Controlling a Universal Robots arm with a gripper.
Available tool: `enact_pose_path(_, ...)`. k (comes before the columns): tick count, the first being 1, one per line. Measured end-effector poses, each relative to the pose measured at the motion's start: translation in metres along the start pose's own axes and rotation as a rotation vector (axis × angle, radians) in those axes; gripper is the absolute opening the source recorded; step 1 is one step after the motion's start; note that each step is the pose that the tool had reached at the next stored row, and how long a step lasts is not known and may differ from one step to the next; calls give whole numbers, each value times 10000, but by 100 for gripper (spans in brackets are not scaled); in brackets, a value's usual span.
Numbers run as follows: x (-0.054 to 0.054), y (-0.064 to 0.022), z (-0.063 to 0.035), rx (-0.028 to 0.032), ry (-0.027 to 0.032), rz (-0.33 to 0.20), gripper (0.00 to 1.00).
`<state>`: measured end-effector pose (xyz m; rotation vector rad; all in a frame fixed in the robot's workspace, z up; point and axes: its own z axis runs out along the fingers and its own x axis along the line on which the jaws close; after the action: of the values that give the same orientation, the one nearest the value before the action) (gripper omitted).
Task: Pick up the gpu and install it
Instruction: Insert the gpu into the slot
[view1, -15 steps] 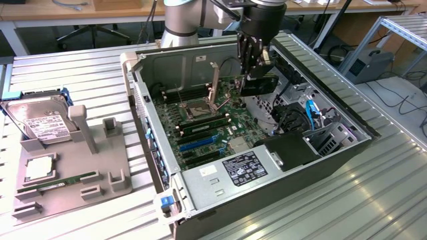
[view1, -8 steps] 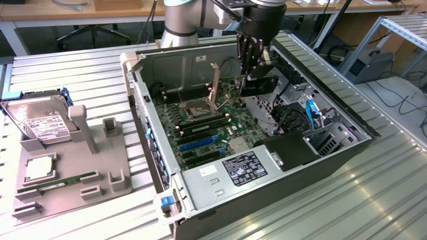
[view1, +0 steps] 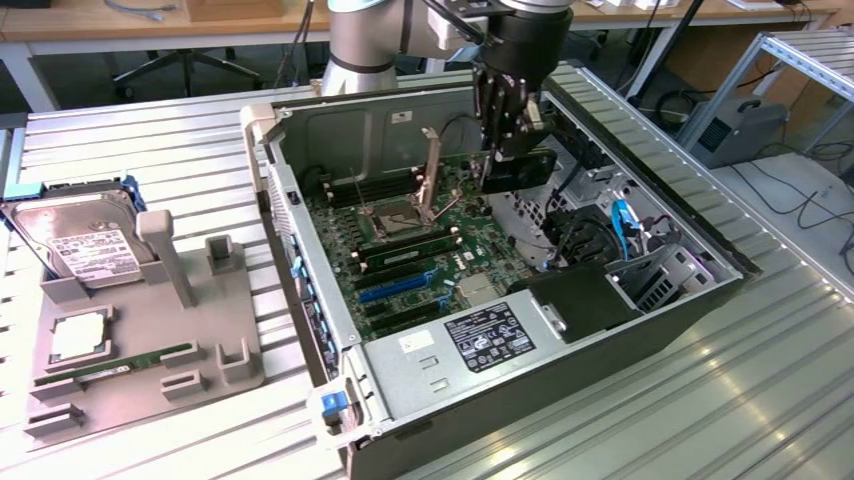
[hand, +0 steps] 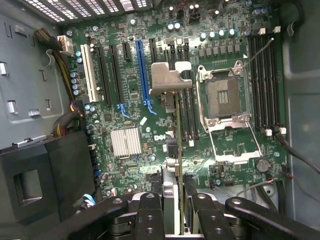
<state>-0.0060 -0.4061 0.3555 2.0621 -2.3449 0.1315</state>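
One hard drive sits in the grey holder at the exterior view's left. Further right stands the open computer case; above its motherboard the gripper hangs, fingers clenched on the gpu, held edge-on over the slots.

Exterior view: the arm is cut off by the upper picture edge, and the hand hides part of the gpu it carries. The print on the hard drive label is too small to read. The counter runs out of frame. Wrist view: the gpu appears edge-on, its faces hidden; the fingers are cut off by the lower edge. The power supply is within the frame in the exterior view.
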Motion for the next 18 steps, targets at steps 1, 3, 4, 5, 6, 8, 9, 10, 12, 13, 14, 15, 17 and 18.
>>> enact_pose_path(1,0,0,0,2,3,-21,27)
enact_pose_path(3,0,0,1,6,7,-68,27)
enact_pose_path(4,0,0,2,8,9,-91,27)
enact_pose_path(5,0,0,2,10,12,-117,27)
enact_pose_path(6,0,0,3,12,14,-138,27)
enact_pose_path(8,0,0,4,16,19,-183,27)
enact_pose_path(9,0,0,4,18,22,-207,27)
enact_pose_path(10,0,0,5,20,25,-231,27)
enact_pose_path(12,0,0,6,25,32,-284,27)
enact_pose_path(13,0,0,6,28,36,-312,27)
enact_pose_path(14,-1,0,7,32,41,-355,27)
enact_pose_path(15,0,0,8,35,48,-395,27)
enact_pose_path(17,-1,0,9,41,56,-456,27)
enact_pose_path(18,-1,0,9,43,61,-480,27)
